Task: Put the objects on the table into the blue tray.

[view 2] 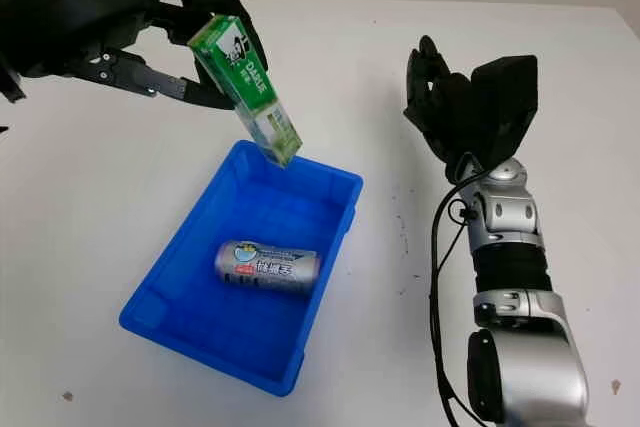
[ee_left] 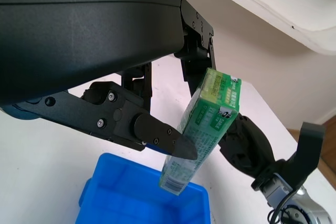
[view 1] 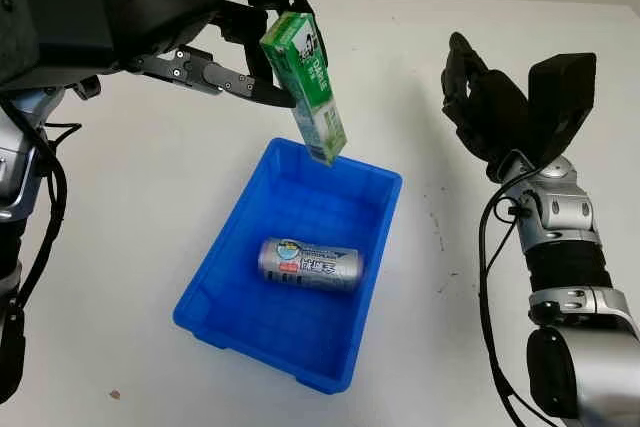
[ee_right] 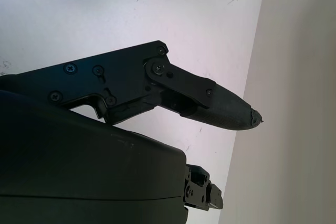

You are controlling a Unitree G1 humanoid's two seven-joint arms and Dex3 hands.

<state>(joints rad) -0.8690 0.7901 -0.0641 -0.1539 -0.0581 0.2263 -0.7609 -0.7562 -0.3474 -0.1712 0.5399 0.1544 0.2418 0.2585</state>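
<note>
Left hand raised above the far end of the blue tray, fingers clamped on a green carton. Carton tilted, upper end pinched in the hand, lower end hanging just over the tray's far rim, clear of the tray floor. From the left wrist view, one black finger pressed along the carton's side and others closing on its top from behind. Inside the tray, a silver can lying on its side near the middle of the floor, label facing up, touching neither side wall as far as can be told. Tray itself set at an angle on the white table, one corner pointing toward the near edge. Right hand open, held up off the table well to the right of the tray, gripping nothing, palm side turned toward the tray. In the right wrist view, one black fingertip stretched out over the white tabletop, nothing between it and the shell.
</note>
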